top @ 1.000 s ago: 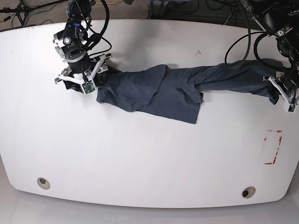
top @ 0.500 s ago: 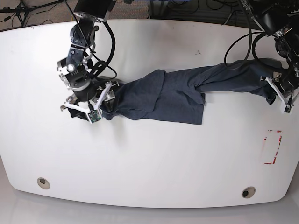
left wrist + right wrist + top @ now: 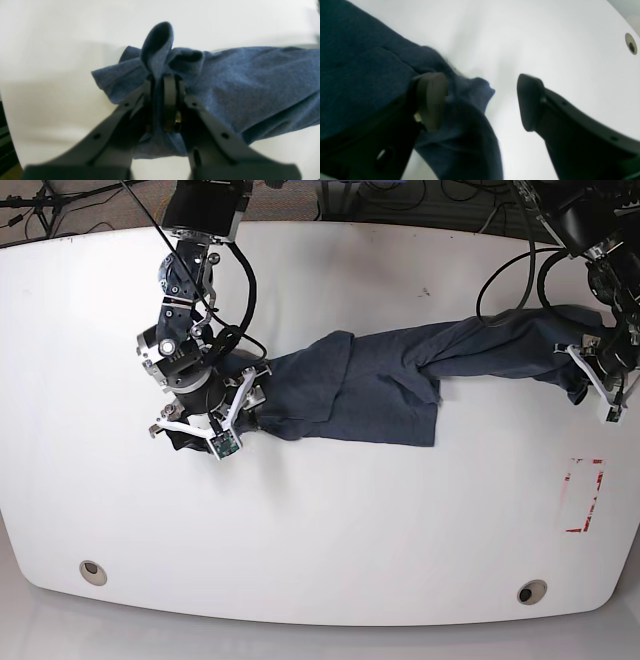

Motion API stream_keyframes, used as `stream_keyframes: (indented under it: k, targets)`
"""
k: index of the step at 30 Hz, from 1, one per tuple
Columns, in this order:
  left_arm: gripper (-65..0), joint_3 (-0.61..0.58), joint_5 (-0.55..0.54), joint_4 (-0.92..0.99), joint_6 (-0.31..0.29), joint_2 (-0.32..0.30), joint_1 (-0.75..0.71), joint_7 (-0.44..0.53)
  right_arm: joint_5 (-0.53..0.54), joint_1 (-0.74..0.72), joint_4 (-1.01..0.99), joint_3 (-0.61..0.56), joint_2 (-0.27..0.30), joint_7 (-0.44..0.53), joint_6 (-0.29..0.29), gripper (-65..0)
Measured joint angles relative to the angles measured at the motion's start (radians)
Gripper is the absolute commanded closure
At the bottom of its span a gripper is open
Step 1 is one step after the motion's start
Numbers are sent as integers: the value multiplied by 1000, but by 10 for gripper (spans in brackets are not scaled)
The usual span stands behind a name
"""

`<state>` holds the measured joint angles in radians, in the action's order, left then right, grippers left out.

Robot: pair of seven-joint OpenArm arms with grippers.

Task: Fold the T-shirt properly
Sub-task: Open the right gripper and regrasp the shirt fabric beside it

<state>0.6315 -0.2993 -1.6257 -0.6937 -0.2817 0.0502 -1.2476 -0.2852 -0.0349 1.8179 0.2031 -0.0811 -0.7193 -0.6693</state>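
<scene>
- The T-shirt (image 3: 385, 380) lies bunched in a long rope across the far half of the table (image 3: 320, 530), stretched from left of centre to the right edge, with one flap spread toward the near side at the middle.
- The left gripper (image 3: 160, 100), at the scene's right end, is clamped tight on a pinch of fabric; folds of cloth stick up past its tips.
- The right gripper (image 3: 480, 102), at the scene's left end, stands wide. One finger (image 3: 431, 100) hovers over the cloth and the other hangs over bare table, so nothing is caught between them.
- In my judgement the step is to spread the shirt flat before any fold. To do it well, the wide gripper should close on a single hem or corner rather than a wad, then both ends should draw apart low over the surface, so the twist comes out instead of tightening.
- The table is smooth, glossy white, so cloth should slide easily. It has a round port (image 3: 93, 572) near left, another (image 3: 532, 591) near right, and red tape marks (image 3: 585, 495) at the right.
- Beyond the far edge, cables and dark flooring show.
</scene>
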Motion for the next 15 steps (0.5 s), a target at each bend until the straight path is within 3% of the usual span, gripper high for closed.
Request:
stream_keyframes:
  k: [6,10,15]
  targets:
    - [-28,0,5,1,0,-1,1,0,4,-20,-15,-37,-5,-24,50,-430]
    - [-29,-2,3,1,0,1,3,0,6,-13,53,-43,7,-127,52,-430]
    - [-29,-2,6,1,0,-2,3,0,13,-31,23,-42,18,-125,56,-430]
